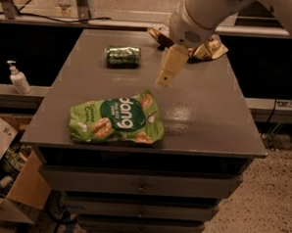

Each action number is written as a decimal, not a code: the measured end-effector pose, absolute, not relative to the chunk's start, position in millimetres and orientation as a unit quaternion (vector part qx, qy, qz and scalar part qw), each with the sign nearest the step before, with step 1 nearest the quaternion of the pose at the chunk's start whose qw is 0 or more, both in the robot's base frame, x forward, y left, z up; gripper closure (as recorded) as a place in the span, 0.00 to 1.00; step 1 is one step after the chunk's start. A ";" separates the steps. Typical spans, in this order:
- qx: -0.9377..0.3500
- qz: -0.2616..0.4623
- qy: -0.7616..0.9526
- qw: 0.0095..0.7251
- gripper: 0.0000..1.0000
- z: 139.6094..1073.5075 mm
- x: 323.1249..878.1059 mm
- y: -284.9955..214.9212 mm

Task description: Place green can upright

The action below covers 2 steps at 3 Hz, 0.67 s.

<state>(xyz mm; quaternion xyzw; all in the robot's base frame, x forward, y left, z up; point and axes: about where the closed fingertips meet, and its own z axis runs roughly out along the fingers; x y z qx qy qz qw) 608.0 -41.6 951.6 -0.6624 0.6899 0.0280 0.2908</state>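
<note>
The green can (123, 55) lies on its side at the back left of the grey table (205, 116), its long axis running left to right. It is dark green with pale markings and silver ends. My gripper (165, 79) hangs from the white arm above the middle of the table. It points down and sits to the right of the can and a little nearer the front, apart from it. It holds nothing that I can see.
A flat bright-green "dang" snack bag (117, 118) lies at the front left of the table. A brown snack bag (209, 47) lies at the back right, partly behind the arm. A soap bottle (18, 77) stands on the left ledge. A cardboard box (10, 180) sits on the floor at left.
</note>
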 end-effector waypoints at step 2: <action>-0.678 0.043 0.675 0.287 0.00 902.4 665.3 15.9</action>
